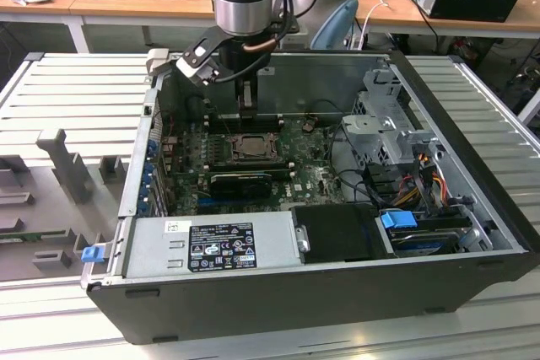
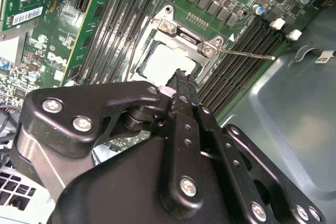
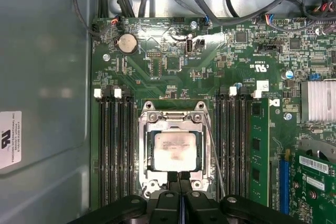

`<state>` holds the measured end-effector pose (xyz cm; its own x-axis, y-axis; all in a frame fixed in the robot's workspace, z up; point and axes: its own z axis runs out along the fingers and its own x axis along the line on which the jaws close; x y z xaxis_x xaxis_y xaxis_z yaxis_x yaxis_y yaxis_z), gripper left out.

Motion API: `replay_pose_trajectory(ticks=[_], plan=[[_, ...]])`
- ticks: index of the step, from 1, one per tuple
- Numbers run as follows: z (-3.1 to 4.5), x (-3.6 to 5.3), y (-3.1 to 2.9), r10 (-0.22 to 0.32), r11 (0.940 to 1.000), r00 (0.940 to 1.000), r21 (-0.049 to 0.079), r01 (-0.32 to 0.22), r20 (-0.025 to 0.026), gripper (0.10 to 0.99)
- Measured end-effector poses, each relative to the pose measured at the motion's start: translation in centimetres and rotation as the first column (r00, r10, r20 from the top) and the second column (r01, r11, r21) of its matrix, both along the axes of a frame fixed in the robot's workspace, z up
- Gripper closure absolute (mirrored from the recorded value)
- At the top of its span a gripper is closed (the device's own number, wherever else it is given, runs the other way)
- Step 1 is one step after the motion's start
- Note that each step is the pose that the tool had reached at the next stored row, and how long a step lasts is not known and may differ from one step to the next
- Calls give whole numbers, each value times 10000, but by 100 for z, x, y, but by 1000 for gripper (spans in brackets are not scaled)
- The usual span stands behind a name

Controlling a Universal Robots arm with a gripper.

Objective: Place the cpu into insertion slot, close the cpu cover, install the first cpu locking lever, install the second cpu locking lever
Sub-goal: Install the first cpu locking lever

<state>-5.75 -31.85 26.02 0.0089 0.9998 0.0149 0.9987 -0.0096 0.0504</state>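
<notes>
Silvery cpu (image 3: 173, 148) vis., end effector (image 3: 179, 177) hides cover (image 3: 171, 121) edge

the exterior view looks down aslant on the whole computer case (image 1: 337, 292); both wrist views sit close above its insertion slot (image 3: 150, 150).

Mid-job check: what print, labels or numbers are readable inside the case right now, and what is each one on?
Nothing reads reliably.
Black label on the power supply: white print, too small to read.
White sticker on the case wall: dark print, too small to read.
Motherboard: white silkscreen lettering, too small to read.
cpu face: faint markings, illegible.
</notes>
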Motion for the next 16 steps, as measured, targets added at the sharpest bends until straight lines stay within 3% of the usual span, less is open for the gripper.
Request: replay_pose_trajectory(ticks=[6, 16], plan=[[22, 0, 0, 0, 10000, 10000, -2, 0, -2, 980], [143, 0, 0, 0, 10000, 10000, -1, 0, -1, 980]])
